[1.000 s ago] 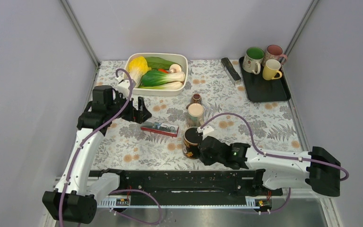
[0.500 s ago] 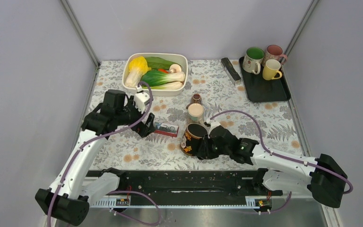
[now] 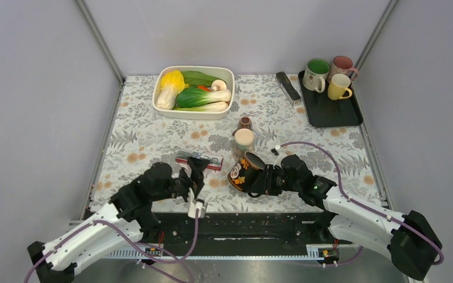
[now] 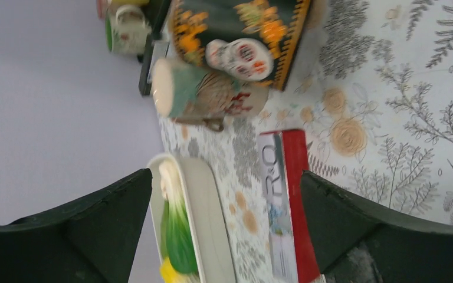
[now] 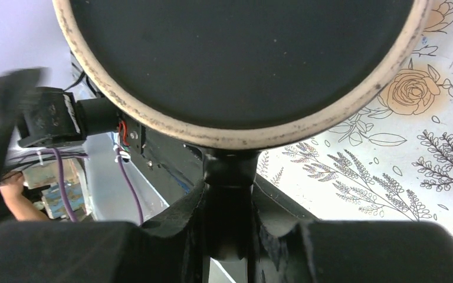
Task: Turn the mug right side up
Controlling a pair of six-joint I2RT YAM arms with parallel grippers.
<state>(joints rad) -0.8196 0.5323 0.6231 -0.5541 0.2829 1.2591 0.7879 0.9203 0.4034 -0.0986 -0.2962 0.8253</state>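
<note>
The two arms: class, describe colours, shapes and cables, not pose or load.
The left arm and right arm share white shells and black joint housings. A purple cable loops along each. The left gripper and right gripper are black, with wedge-shaped fingers.

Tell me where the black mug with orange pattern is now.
In the top view, the black mug is tilted near the front centre of the table, in the right gripper, just in front of the greenish mug and right of the red box.
</note>
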